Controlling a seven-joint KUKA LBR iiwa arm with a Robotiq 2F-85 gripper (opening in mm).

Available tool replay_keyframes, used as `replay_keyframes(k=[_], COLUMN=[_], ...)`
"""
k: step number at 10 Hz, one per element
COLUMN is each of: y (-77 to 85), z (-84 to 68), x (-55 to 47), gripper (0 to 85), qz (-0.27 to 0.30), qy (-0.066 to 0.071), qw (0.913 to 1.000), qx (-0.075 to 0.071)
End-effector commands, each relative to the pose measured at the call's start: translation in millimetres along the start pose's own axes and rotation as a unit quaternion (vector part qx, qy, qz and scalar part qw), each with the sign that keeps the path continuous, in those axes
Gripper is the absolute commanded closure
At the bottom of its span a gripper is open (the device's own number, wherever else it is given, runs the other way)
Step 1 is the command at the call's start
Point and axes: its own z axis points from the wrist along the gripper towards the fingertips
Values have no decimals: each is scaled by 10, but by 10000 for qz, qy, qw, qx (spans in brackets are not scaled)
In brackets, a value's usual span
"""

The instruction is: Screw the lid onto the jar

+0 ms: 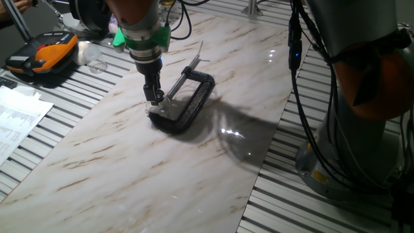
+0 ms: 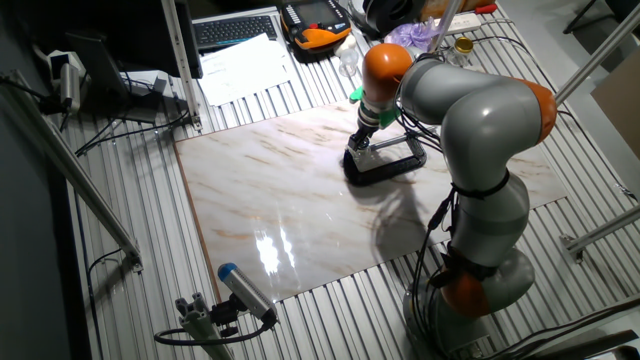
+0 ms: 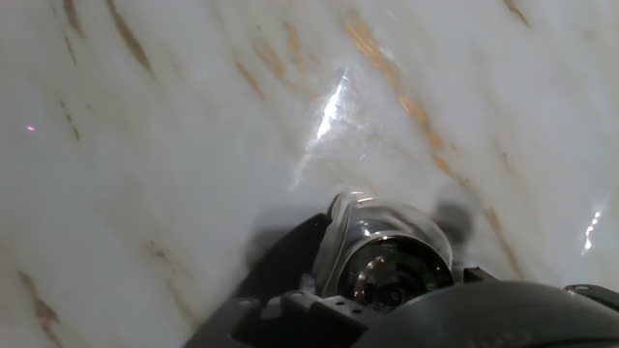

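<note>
Robotics lab or workshop. Robot arm (image 2: 480, 130) bolted by a worktop (image 2: 120, 250) of ribbed metal slats w/ a marble-look slab (image 2: 300, 200) on it. Keyboard (image 2: 235, 30), papers (image 2: 240, 65), loose cables (image 2: 120, 130), orange-black handheld controller (image 1: 42, 55) round the edges.

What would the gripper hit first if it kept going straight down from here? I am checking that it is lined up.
Most likely the small round silvery metal lid directly under the gripper, inside the black C-clamp on the marble table. The remaining gap, if any, is unclear.
</note>
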Motion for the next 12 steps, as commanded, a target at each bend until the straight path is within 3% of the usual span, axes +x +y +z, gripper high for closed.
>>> replay_keyframes(k=[1,3,4,12], y=[-1,-2,-2,-8], z=[1,9,10,33], x=[2,3,3,7], gripper=[170,170,340,340], qz=[2,2,2,56], qy=[3,13,9,-33], qw=[10000,10000,10000,10000], qx=[-6,2,-6,11])
